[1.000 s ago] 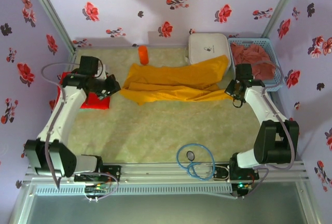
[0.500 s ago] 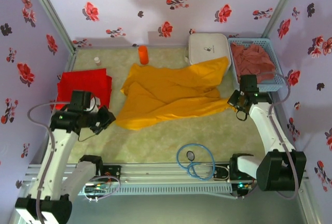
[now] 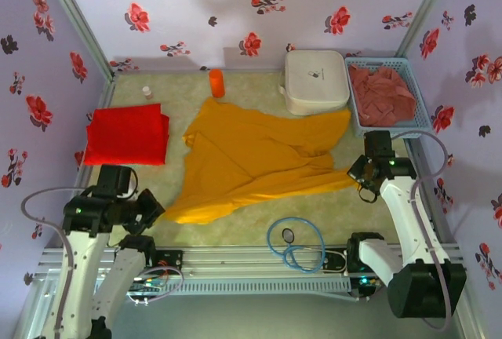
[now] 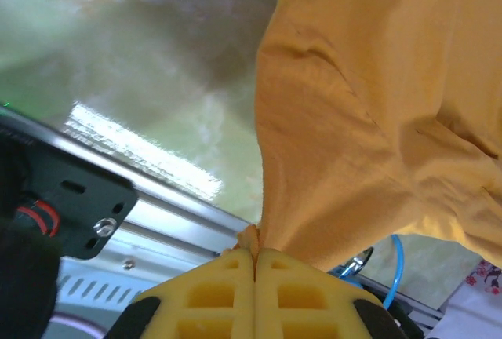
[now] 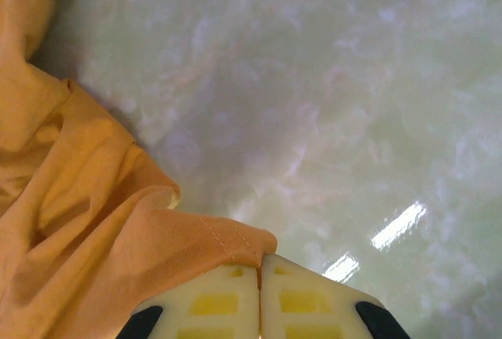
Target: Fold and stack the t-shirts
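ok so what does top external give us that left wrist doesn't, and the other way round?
Top external: the whole layout. The folded red t-shirt lies at the left, the pink t-shirt is in the blue basket, the white case sits beside it, and the right gripper is at the right corner of the yellow t-shirt.
Left wrist: the grip close up. The left gripper is shut, with a bit of yellow cloth nipped at its tips.
Both: the yellow t-shirt, the table and the blue cable at the near edge.
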